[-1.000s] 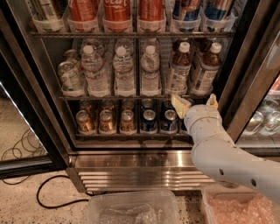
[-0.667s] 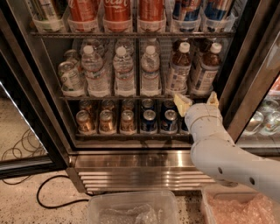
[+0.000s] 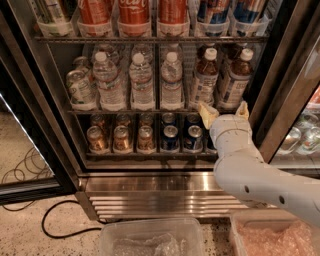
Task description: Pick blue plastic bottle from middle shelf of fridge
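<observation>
The fridge (image 3: 150, 187) stands open before me. On its middle shelf (image 3: 135, 111) stand two alike blue plastic bottles of dark drink with white caps: one (image 3: 205, 80) and one (image 3: 235, 80) at the far right. My gripper (image 3: 223, 112) is open, its tan fingertips (image 3: 206, 114) spread at the shelf's front edge, just below and in front of the right bottle's base. It holds nothing.
Clear water bottles (image 3: 142, 82) fill the shelf's left and middle. Short cans (image 3: 145, 137) stand on the rack below, red cola cans (image 3: 132, 12) above. The black door frame (image 3: 280, 95) is close on the right. Clear plastic bins (image 3: 150, 240) sit on the floor, with a cable (image 3: 60, 222).
The gripper has risen slightly and shifted toward the right bottle; its fingers stay spread.
</observation>
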`<action>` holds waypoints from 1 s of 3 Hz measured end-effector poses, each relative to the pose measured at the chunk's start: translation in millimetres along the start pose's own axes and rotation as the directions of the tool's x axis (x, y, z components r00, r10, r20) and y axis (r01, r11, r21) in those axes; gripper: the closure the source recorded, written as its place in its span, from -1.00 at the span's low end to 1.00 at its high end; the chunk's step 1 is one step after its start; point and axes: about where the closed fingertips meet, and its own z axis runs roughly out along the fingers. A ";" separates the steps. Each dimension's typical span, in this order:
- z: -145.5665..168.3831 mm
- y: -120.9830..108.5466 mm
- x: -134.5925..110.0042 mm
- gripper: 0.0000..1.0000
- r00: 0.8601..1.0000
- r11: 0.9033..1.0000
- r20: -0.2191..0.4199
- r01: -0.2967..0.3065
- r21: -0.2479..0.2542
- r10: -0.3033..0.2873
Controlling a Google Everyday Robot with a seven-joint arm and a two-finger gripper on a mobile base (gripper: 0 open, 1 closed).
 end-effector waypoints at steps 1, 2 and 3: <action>8.4 -1.8 -3.4 -0.42 1.000 1.000 0.013 -0.005 0.014 0.005; 12.4 -7.5 -3.8 -0.42 1.000 0.999 0.018 0.008 0.036 -0.009; 15.8 -14.3 -3.6 -0.42 1.000 0.998 0.018 0.021 0.058 -0.022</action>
